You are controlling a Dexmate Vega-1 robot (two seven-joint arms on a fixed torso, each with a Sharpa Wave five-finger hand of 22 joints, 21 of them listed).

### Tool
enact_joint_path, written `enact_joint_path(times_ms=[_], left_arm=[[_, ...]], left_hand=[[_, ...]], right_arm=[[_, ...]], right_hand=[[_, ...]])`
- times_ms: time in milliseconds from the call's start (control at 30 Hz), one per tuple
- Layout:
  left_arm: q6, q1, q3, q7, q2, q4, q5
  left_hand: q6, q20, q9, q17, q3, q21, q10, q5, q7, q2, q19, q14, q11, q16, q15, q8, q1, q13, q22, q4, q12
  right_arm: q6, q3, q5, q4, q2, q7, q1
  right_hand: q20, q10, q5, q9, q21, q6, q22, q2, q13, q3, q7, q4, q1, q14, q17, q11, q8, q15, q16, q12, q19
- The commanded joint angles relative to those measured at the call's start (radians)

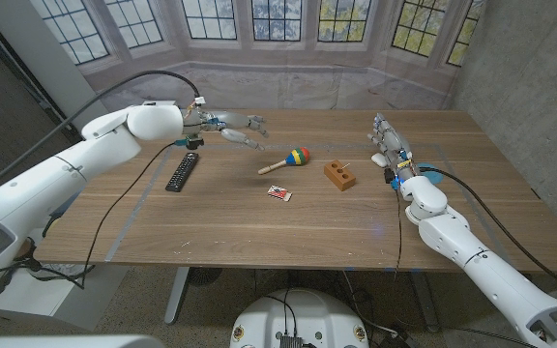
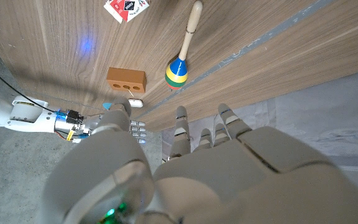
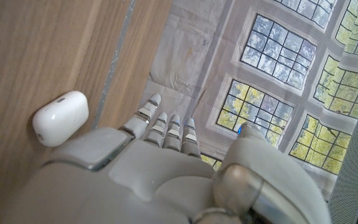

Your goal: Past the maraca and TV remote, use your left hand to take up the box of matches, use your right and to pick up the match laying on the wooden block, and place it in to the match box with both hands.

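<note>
Matchbox: box of matches point(image 1: 278, 193) lies flat on the wooden table point(image 1: 259, 227), near the middle, just in front of the maraca point(image 1: 286, 161) and apart from both hands.
Match: stands up out of a hole in the wooden block point(image 1: 338, 175), which sits to the right of the maraca's striped head.
Left hand: left hand point(image 1: 235, 130) hovers above the far left part of the table, beyond the TV remote point(image 1: 183, 171), fingers spread and holding nothing; its wrist camera looks past the fingers point(image 2: 180, 127) to the maraca, block and matchbox.
Right hand: right hand point(image 1: 390, 141) stands at the far right of the table, fingers extended and empty.
Nearby: white earbud case point(image 3: 59, 117) lies just beside the right hand.
</note>
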Motion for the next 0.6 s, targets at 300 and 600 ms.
enact_joint_path(times_ms=[300,600], left_arm=[[0.022,-0.045,0.048,-0.063,-0.019,-0.077,0.147],[0.028,-0.040,0.052,-0.057,-0.025,-0.070,0.185]], left_hand=[[0.027,-0.003,0.001,0.002,0.003,0.004,0.021,-0.005,0.009,-0.079,0.019,0.022,-0.004,0.003,-0.007,-0.002,-0.042,0.001,0.003,-0.001,0.004],[0.052,-0.010,0.001,0.003,0.005,0.007,0.041,-0.005,-0.001,-0.079,0.037,0.037,-0.017,0.003,-0.019,-0.002,-0.021,0.000,0.004,0.001,0.005]], right_arm=[[0.013,0.024,0.043,-0.012,0.006,-0.008,-0.038],[0.032,0.029,0.063,0.002,0.021,0.002,-0.045]], right_hand=[[0.002,0.004,-0.001,0.002,0.004,0.011,0.004,-0.006,0.000,0.000,0.001,-0.008,0.009,0.011,0.002,0.006,0.008,0.003,0.010,0.007,0.013],[0.003,0.005,-0.002,0.002,0.004,0.011,0.004,-0.006,0.000,0.001,0.001,-0.009,0.008,0.012,0.003,0.006,0.007,0.001,0.009,0.007,0.015]])
